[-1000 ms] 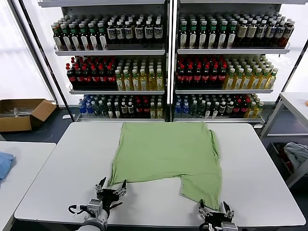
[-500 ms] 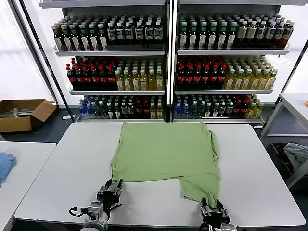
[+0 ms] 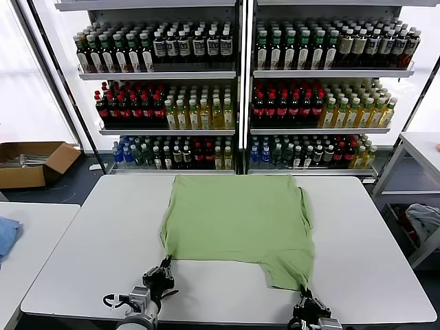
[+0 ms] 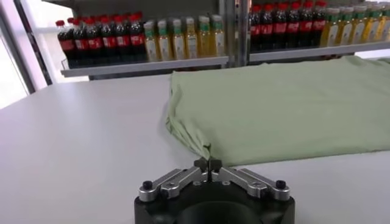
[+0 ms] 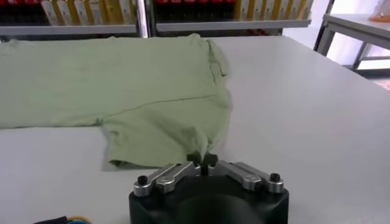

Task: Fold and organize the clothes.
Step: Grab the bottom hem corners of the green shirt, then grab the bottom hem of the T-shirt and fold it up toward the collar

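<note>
Lying spread across the middle of the white table (image 3: 82, 234), a light green shirt (image 3: 237, 220) is seen face down, with its far edge toward the shelves of bottles (image 3: 240, 89) behind. One near corner of the cloth is pinched by the left gripper (image 3: 163, 269) at the near left edge of the garment; in the left wrist view the two fingertips (image 4: 201, 164) are pressed together with a small fold of green fabric caught between them. The near right corner, where a flap of the shirt reaches closer to the table's front edge, is clamped in the same way by the right gripper (image 3: 304, 292); in the right wrist view the closed fingertips (image 5: 209, 161) are met by a peak of cloth. Both grippers are held low at the table surface. A cardboard box (image 3: 31, 161) is seen on the floor at the far left, and a blue cloth (image 3: 5, 234) rests on a neighbouring table.
</note>
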You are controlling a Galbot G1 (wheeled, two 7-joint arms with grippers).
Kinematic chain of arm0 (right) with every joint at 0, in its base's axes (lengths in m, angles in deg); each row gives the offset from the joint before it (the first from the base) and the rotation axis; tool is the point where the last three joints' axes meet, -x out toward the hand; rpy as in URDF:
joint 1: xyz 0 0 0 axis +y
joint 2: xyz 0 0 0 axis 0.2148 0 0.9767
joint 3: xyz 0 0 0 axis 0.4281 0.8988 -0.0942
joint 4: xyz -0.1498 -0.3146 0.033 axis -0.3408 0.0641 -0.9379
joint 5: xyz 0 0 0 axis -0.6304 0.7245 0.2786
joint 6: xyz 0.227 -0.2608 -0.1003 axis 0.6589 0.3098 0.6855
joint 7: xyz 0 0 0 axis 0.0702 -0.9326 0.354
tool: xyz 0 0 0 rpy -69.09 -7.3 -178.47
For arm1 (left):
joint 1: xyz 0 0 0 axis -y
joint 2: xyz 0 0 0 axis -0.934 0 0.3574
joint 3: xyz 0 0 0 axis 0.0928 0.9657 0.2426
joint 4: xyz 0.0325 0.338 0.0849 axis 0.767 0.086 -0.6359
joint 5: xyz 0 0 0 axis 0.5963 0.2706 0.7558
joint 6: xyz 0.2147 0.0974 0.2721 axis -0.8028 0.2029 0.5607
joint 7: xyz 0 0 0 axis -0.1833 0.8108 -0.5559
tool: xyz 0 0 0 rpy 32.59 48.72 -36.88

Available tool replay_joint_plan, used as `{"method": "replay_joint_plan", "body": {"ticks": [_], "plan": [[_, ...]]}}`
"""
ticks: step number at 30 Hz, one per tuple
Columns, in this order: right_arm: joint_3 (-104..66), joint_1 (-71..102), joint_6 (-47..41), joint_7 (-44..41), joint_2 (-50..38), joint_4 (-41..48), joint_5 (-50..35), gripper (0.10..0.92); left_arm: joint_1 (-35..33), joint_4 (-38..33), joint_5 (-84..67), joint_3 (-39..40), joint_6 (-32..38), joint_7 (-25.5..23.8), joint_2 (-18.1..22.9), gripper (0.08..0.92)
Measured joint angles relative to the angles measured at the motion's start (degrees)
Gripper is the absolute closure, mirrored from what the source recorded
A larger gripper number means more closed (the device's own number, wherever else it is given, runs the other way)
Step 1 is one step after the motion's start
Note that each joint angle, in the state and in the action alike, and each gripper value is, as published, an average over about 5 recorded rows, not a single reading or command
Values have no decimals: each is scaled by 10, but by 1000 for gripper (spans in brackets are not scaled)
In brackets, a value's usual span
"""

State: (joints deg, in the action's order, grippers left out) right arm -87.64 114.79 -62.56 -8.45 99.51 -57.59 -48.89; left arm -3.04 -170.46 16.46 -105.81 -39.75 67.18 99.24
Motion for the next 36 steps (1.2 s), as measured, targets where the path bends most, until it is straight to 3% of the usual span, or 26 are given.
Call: {"method": "replay_joint_plan", "body": {"ticks": [18,36], "plan": [[-52,-91,28,-55,-11,5,16,919,40,-22,-19,5,69,10,-1,916],[-5,-326,-8,-94,-24,166,20,919,170,95,-64,20,79,20,-1,916]]}}
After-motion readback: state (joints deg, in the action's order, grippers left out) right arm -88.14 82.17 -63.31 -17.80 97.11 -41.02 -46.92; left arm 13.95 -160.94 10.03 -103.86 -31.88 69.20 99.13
